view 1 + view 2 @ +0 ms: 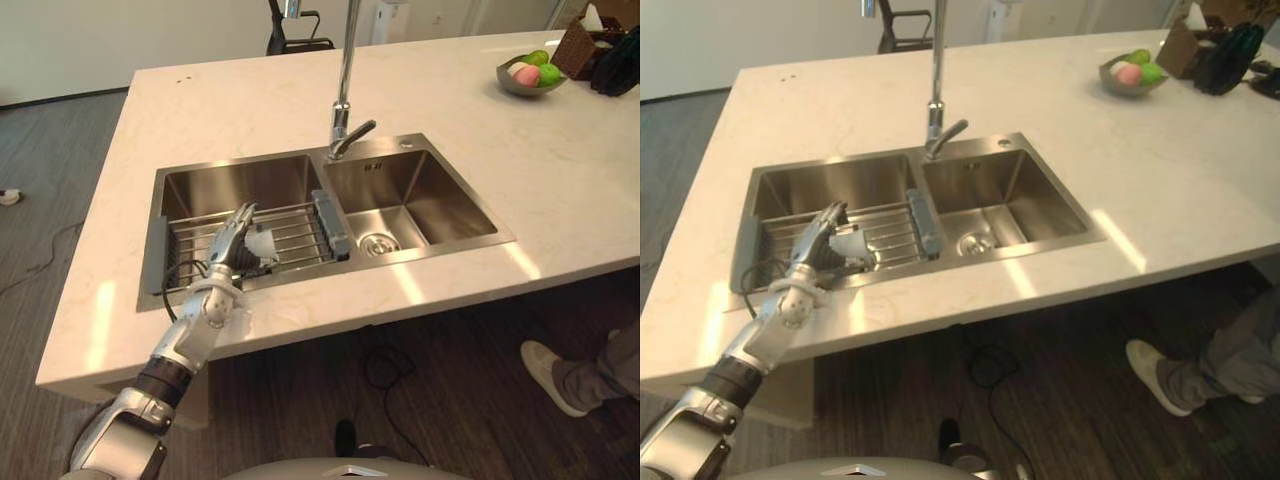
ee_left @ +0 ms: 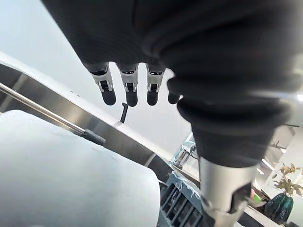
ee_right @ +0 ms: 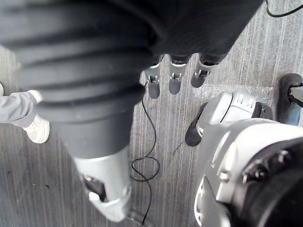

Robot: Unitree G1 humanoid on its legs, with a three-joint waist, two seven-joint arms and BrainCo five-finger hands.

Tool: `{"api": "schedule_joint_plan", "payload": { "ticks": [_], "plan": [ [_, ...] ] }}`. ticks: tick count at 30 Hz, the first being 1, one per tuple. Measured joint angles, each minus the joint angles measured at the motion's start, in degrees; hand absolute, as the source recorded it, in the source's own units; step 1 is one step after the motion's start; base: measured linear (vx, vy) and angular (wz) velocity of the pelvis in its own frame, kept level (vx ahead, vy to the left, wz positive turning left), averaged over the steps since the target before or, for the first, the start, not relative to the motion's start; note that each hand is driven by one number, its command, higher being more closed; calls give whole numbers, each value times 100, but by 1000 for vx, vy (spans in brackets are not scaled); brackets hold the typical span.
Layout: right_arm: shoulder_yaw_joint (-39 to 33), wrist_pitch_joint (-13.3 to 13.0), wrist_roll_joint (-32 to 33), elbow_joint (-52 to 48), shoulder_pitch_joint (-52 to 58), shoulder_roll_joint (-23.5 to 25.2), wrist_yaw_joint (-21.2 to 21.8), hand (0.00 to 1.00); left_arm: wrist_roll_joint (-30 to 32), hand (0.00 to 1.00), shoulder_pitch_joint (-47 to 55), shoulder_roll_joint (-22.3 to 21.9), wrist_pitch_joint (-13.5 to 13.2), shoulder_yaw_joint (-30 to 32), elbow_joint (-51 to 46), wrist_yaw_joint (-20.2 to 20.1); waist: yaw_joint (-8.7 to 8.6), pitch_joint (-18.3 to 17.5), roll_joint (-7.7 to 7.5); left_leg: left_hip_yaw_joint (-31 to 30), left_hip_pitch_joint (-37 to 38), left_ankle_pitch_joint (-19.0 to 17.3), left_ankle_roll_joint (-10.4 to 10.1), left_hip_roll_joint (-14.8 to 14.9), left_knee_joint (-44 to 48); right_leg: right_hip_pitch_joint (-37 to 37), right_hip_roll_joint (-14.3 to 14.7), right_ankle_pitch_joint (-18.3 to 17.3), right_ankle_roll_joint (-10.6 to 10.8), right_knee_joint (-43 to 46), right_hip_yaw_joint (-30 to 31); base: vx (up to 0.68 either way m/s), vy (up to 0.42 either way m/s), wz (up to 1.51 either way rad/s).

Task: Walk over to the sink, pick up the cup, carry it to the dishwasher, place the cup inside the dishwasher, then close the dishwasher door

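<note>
**Left hand point(image 1: 228, 256) beside cup point(image 1: 263, 245), no grasp yet**

Left hand is in the left basin of the sink point(image 1: 385, 180), above the rack point(image 1: 295, 235). Its fingers point(image 2: 131, 90) are extended and hold nothing. The cup rests on the rack at 3 o'clock from the palm, just beside it. Contact cannot be confirmed, nor can it be told whether the cup stands or lies.

Probable next move: shift toward 3 o'clock, then curl fingers and thumb round the cup.

Obstacles: rack end piece point(image 1: 331, 222) at 3 o'clock beyond the cup; faucet point(image 1: 345, 100) at 1 o'clock.

Right hand point(image 3: 173, 82) hangs over the floor point(image 3: 47, 179), fingers relaxed, empty. Left hand is nearer the cup.
</note>
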Motion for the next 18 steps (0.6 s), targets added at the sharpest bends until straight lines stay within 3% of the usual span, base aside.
{"api": "schedule_joint_plan", "payload": {
  "ticks": [4,9,18],
  "plan": [
    [47,7,112,5,26,-13,-10,0,291,0,-77,-2,353,-244,114,-259,-36,12,33,116,-1,-5,5,-3,-6,-64,20,27,-4,0,108,-11,1,-15],
    [118,32,210,18,114,18,-95,0,332,0,-124,-3,879,-266,145,-281,-73,33,77,156,8,-7,7,-2,-8,-82,34,35,-8,0,158,-2,-3,-5],
    [323,86,217,12,170,-17,-108,0,418,0,-123,18,1164,-101,178,-341,-52,31,79,174,16,-13,9,-1,-4,-83,39,36,-9,0,202,0,0,0]
  ]
}}
